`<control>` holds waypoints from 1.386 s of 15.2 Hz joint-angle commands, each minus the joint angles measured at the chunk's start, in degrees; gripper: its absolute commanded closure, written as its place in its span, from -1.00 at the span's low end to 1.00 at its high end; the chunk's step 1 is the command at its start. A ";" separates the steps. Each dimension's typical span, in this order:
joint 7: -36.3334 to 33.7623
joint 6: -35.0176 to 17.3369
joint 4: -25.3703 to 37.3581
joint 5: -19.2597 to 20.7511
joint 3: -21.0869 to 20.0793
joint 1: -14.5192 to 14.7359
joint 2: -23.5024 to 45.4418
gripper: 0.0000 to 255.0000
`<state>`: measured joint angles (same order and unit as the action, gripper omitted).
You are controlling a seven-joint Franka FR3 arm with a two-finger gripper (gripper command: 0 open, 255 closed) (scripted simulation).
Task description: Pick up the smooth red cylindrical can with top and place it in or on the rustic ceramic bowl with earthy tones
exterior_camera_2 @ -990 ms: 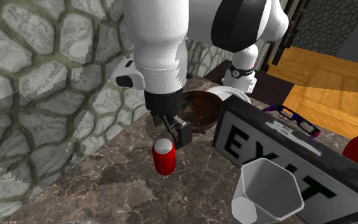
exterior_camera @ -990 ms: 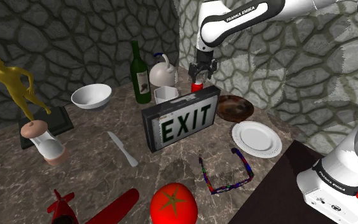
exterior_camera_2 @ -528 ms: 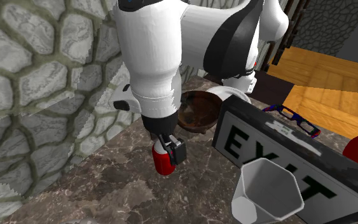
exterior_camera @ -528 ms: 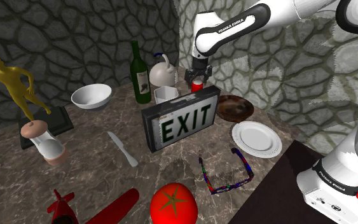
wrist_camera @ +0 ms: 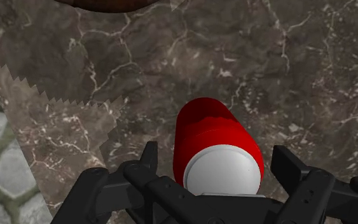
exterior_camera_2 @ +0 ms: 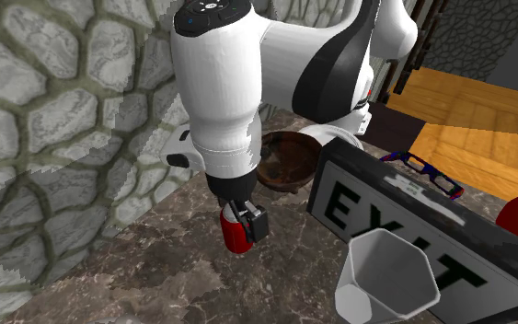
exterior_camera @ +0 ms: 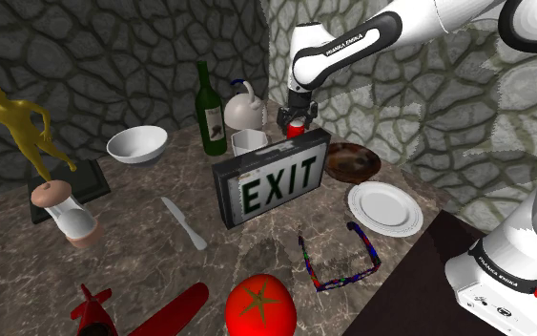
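Black two-finger gripper [wrist_camera: 215, 163] lowered over the smooth red cylindrical can [wrist_camera: 212, 130] with a white top.
Jaws spread, flanking the can without touching it; the brown ceramic bowl [exterior_camera: 356, 162] sits near, toward the shoulder view's right.

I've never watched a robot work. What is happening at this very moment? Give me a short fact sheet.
arm: white, reaching down behind the EXIT sign
gripper: black, open, fingers on either side of the red can, not touching it
red can: upright on the marble tabletop, with a pale top
brown bowl: empty, on the tabletop, apart from the can
stage: can not yet gripped or lifted
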<state>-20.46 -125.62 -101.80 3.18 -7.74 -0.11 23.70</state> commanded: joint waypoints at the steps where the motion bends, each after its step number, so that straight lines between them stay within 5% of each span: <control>1: 0.00 0.00 0.00 0.00 0.00 0.00 0.00 -1.00; 2: 0.00 0.00 0.00 0.00 0.00 0.00 0.00 1.00; 11: 0.00 -0.01 0.00 0.00 0.00 0.00 0.01 1.00; 21: 0.33 6.44 3.16 -0.59 -0.26 -0.16 -3.31 1.00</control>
<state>-20.29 -119.90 -98.96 2.68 -8.01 -0.16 20.79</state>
